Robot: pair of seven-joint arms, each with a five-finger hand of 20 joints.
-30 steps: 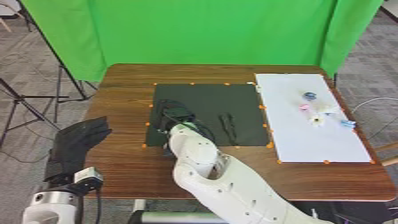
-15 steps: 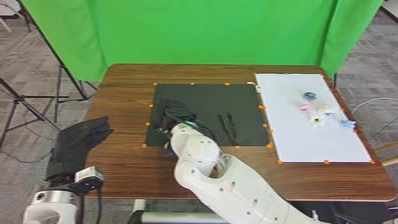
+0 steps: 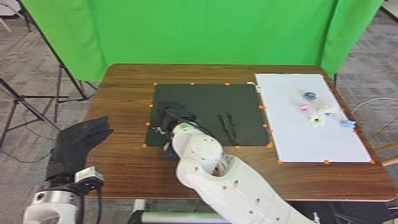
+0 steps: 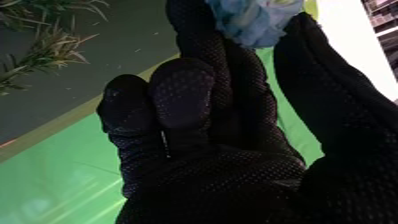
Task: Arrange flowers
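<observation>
My right hand (image 3: 178,114) is over the left part of the dark mat (image 3: 204,95) in the head view. The right wrist view has my right hand (image 4: 213,170) pinching a blue flower (image 4: 253,20) between thumb and fingers, with other fingers partly bent. Green sprigs (image 4: 53,50) lie beyond the fingers there. Dark stems (image 3: 228,129) lie on the mat, right of the hand. On the white sheet (image 3: 306,145) rest a blue flower (image 3: 309,95), a pink one (image 3: 305,106), a white one (image 3: 317,120) and a light blue one (image 3: 348,124). My left hand (image 3: 78,140), fingers straight, is at the table's left edge.
Orange markers line the mat and the sheet on the brown table (image 3: 129,175). A green backdrop (image 3: 213,32) hangs behind the table, with a black stand (image 3: 60,70) at the left.
My right hand has stayed in place. The left hand and the flowers on the sheet have kept their places.
</observation>
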